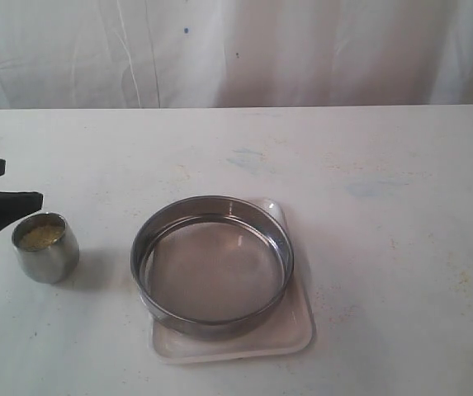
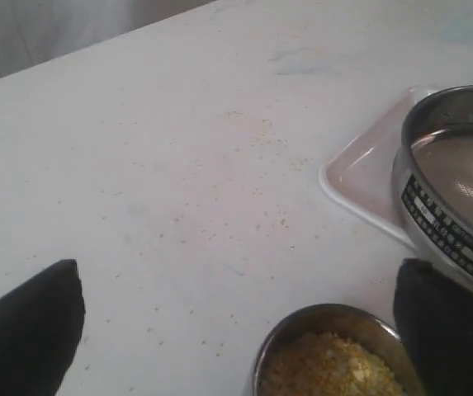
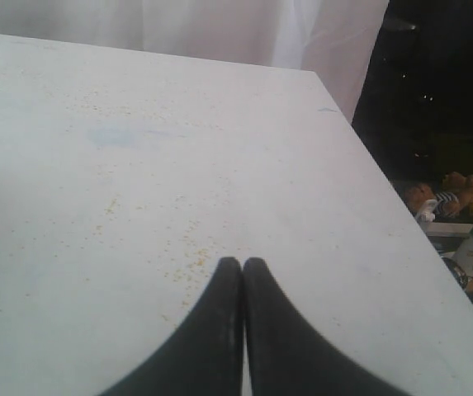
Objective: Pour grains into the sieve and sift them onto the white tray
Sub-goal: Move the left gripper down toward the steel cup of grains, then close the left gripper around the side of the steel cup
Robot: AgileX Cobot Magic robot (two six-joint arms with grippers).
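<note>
Both jaws of your left gripper [image 2: 238, 323] gape by the cup [image 1: 48, 261]; clasp its likely slick steel wall; right gripper [image 3: 243, 272] pinched together.

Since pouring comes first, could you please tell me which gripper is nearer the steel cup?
Left. The left gripper hangs open right at the cup, which shows between its fingers. The right gripper, shut, is near the table edge, no cup in its view.

Empty steel sieve [image 1: 211, 266] flat on white tray [image 1: 295, 332]; yellow grains [image 1: 40, 237] in cup [image 1: 48, 262], 9 o'clock of sieve.
</note>
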